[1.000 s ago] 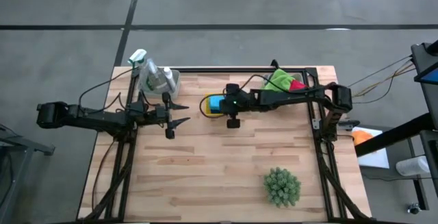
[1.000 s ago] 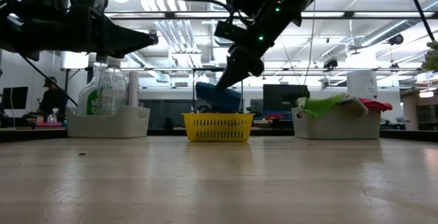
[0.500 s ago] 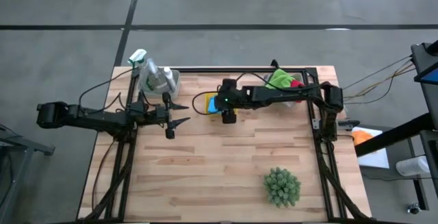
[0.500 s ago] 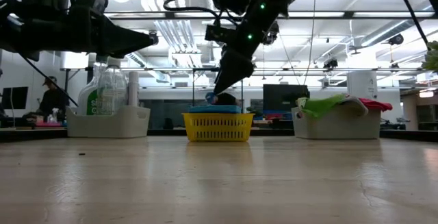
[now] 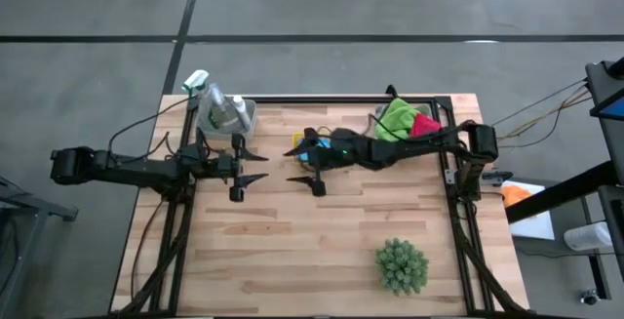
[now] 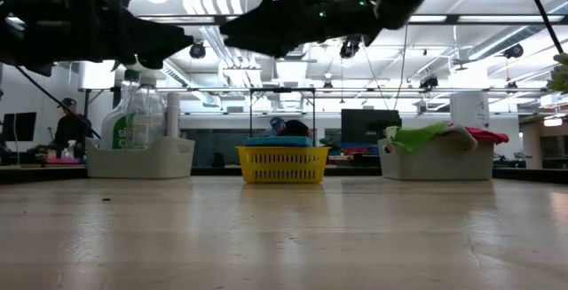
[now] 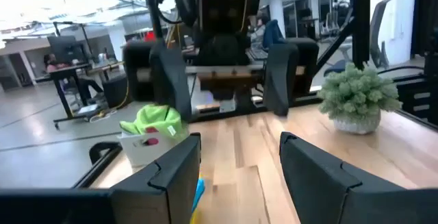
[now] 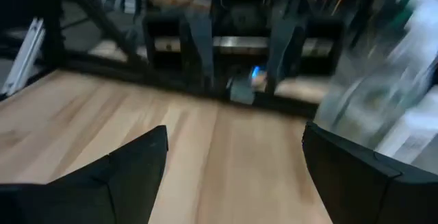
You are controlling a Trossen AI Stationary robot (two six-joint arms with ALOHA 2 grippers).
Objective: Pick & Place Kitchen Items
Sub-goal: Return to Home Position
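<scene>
Wooden table under the lights, pale planks running crosswise, a black frame along its far edge. The spiky green plant sits alone toward the right side, round and bushy, well apart from everything else. At the far edge, the yellow basket stands upright in the middle, a white bin off to one side, another white bin off to the other. Behind, a person sits in the room, and a dark monitor shows past the basket.
</scene>
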